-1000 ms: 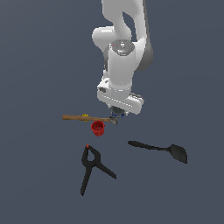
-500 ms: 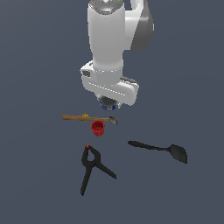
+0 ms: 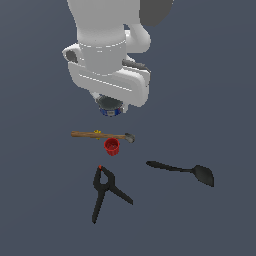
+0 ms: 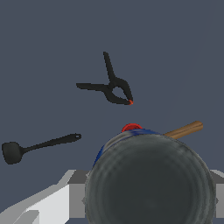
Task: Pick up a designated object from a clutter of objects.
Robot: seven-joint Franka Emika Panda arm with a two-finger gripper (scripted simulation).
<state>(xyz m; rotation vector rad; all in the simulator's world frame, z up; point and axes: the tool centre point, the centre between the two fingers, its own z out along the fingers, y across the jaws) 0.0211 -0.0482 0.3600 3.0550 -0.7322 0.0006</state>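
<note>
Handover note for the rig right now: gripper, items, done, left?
Gripper: hidden under the arm in the exterior view; the wrist view shows the can filling the foreground between the jaws, apparently gripped.
Can: up under the wrist, above the hammer.
Cup, clamp and spoon lie on the floor.
Done: can appears picked and raised.
Left: confirm the grip is secure.

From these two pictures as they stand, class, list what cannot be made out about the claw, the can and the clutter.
- Claw: its fingers are hidden in the exterior view by the arm's white body; in the wrist view the blue can fills the foreground.
- Blue can: partly covered by the arm in the exterior view; label unreadable.
- Hammer: head hidden behind the can in the wrist view.
- Red cup: only its rim shows there.
</note>
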